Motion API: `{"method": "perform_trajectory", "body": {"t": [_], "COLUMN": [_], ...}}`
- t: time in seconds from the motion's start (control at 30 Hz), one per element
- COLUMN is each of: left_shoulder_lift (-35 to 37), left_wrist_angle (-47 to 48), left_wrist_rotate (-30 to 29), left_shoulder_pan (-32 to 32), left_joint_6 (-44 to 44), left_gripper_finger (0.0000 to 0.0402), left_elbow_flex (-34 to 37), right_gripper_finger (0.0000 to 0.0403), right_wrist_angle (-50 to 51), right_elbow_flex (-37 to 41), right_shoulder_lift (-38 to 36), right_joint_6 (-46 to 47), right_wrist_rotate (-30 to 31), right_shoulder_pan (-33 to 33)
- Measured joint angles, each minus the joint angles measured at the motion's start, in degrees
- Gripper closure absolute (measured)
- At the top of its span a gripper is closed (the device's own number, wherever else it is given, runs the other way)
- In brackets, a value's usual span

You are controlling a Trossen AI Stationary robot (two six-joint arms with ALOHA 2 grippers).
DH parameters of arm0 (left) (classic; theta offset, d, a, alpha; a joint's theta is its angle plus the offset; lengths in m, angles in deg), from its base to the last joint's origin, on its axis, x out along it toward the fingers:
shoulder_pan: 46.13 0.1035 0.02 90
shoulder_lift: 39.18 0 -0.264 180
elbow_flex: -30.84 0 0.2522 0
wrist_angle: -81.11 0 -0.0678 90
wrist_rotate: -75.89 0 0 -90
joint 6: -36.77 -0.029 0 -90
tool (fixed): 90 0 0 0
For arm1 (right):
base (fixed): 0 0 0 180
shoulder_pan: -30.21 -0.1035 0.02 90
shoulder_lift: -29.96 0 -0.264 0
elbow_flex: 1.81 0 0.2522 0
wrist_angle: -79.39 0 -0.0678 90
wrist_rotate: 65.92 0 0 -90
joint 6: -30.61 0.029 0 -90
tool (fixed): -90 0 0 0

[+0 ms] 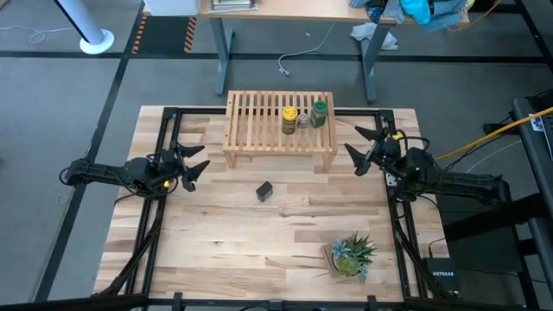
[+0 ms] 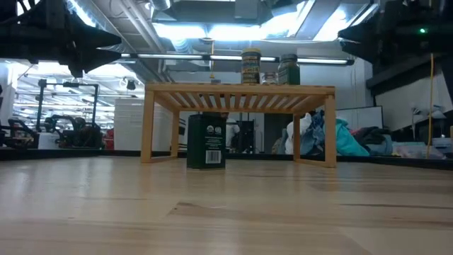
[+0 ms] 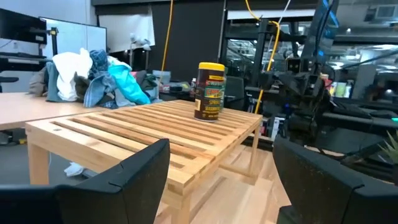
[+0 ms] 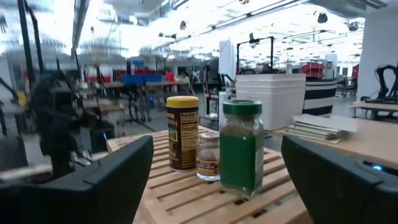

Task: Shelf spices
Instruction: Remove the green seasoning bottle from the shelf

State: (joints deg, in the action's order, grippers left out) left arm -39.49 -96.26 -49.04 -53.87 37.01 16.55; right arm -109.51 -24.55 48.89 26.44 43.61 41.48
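The light-wood slatted shelf point(image 1: 259, 121) point(image 2: 239, 90) stands on its short legs at the table's far middle. On its right part stand the yellow-lidded jar point(image 1: 289, 117) point(image 4: 182, 132), the tiny clear jar point(image 1: 303, 122) point(image 4: 208, 155) and the green-lidded jar point(image 1: 320, 112) point(image 4: 241, 146). The black tin point(image 1: 264, 191) point(image 2: 206, 140) stands upright on the table in front of the shelf. My left gripper point(image 1: 200, 158) point(image 3: 221, 155) hovers open off the shelf's left end. My right gripper point(image 1: 352, 140) point(image 4: 217, 144) hovers open off its right end, facing the jars.
A small potted green plant point(image 1: 350, 255) sits near the table's near right corner. Black frame rails point(image 1: 164, 138) run along the left and right sides of the table. Bare wood lies between the tin and the near edge.
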Motion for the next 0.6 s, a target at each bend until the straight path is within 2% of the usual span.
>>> {"method": "perform_trajectory", "body": {"t": [0.3,0.43,0.6], "left_shoulder_lift": [0.0,0.0,0.0], "left_wrist_angle": [4.0,6.6,7.1], "left_wrist_rotate": [0.3,0.3,0.4], "left_shoulder_pan": [0.1,0.1,0.0], "left_joint_6": [1.6,3.6,4.1], "left_gripper_finger": [0.0123,0.0123,0.0123], "left_elbow_flex": [0.0,0.0,0.0], "right_gripper_finger": [0.0043,0.0043,0.0043], "right_wrist_angle": [2.5,2.9,3.2], "right_elbow_flex": [-11.7,-14.5,-16.3], "right_shoulder_lift": [18.8,25.1,31.5], "right_joint_6": [-11.1,-11.3,-7.7], "right_wrist_rotate": [4.9,6.0,7.0], "right_shoulder_pan": [0.0,1.1,6.5]}}
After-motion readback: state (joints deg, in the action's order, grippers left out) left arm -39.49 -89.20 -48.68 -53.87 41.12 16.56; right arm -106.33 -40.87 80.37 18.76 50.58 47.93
